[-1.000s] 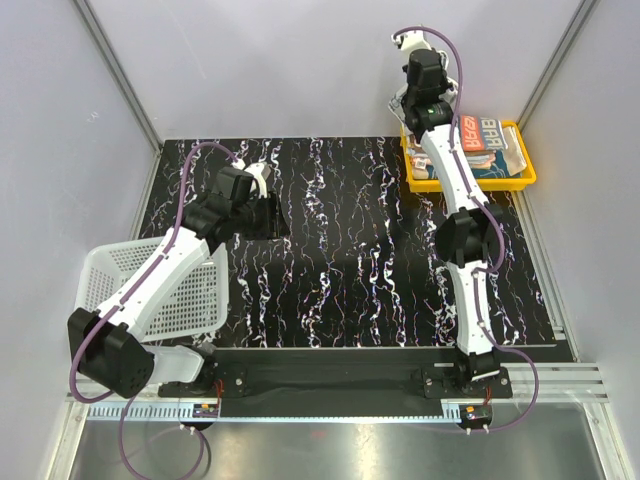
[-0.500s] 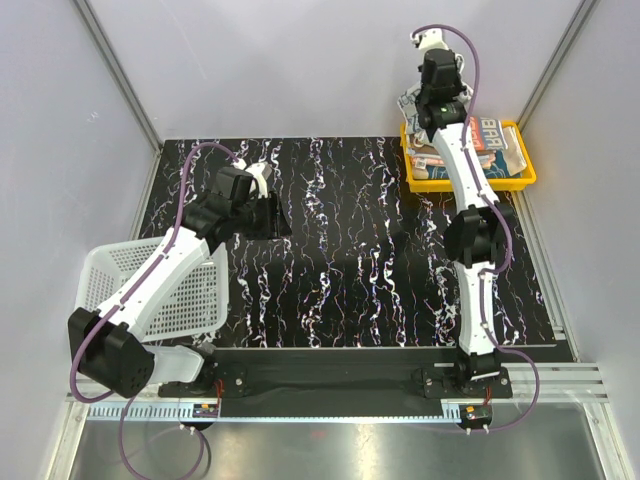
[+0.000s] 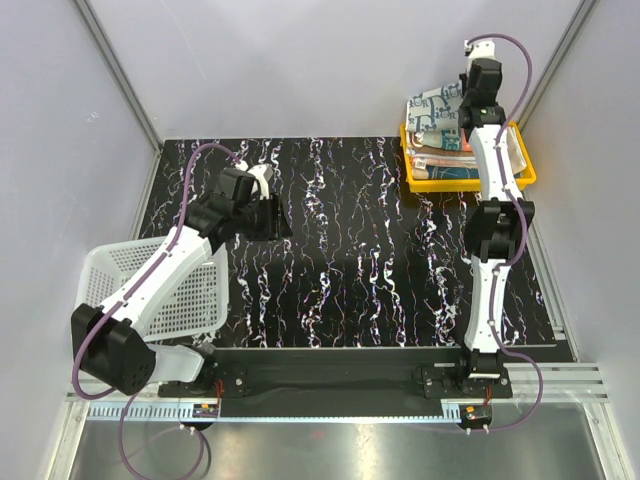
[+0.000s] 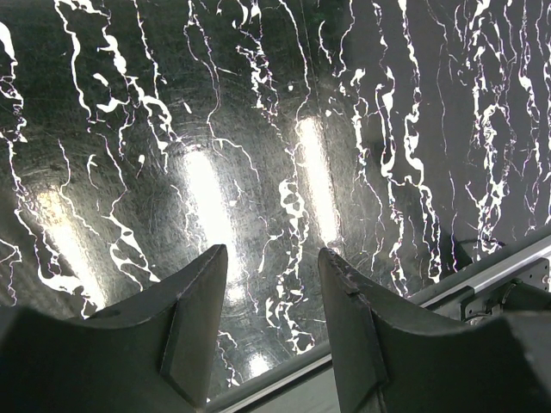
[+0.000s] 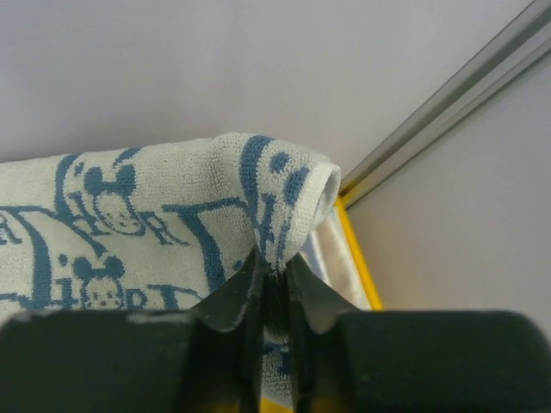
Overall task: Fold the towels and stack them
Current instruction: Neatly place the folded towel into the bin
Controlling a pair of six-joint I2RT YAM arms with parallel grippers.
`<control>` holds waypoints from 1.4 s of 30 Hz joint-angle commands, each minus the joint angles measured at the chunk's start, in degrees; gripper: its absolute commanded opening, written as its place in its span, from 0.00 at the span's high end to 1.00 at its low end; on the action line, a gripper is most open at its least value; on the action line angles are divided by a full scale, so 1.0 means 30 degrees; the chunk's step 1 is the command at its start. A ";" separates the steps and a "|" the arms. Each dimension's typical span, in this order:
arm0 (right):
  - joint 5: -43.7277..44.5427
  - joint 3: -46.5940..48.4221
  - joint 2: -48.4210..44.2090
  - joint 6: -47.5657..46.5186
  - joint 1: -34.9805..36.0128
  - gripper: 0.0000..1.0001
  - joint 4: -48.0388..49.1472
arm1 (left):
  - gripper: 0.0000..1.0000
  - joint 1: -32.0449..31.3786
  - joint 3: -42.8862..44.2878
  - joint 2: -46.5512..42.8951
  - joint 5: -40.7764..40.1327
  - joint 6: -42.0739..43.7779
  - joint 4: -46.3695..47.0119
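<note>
My right gripper (image 5: 274,267) is shut on a fold of a white towel with blue cartoon lettering (image 5: 146,232). In the top view this towel (image 3: 432,108) hangs lifted over the left part of the yellow tray (image 3: 527,172), with my right gripper (image 3: 466,112) at its right edge, high at the back right. Other folded towels (image 3: 442,160) lie stacked in the tray beneath it, orange and teal edges showing. My left gripper (image 4: 272,258) is open and empty, above the bare black marbled table (image 4: 258,129), shown left of centre in the top view (image 3: 272,218).
A white mesh basket (image 3: 160,290) sits at the table's left edge beside the left arm. The yellow tray's rim (image 5: 357,249) shows under the held towel. Grey walls and a metal corner post (image 5: 456,95) close the back right.
My right gripper has swung right and down over the tray, bringing the blue-lettered towel with it. The left arm has barely moved.
</note>
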 commanded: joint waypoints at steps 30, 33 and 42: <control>-0.4602 -1.5367 -1.2817 1.2894 0.1177 0.00 -0.1506 | 0.46 0.0100 0.1251 -0.1934 -0.1877 0.0458 -0.0662; -0.3167 -2.0378 -1.6656 1.3157 0.4338 0.00 -0.0422 | 0.45 0.0071 0.0257 -0.2870 -0.2989 0.0663 -0.0314; -0.2843 -2.8949 -2.2199 1.5884 0.8947 0.00 0.0253 | 0.44 0.0071 -0.1504 -0.3811 -0.3901 0.0605 0.0215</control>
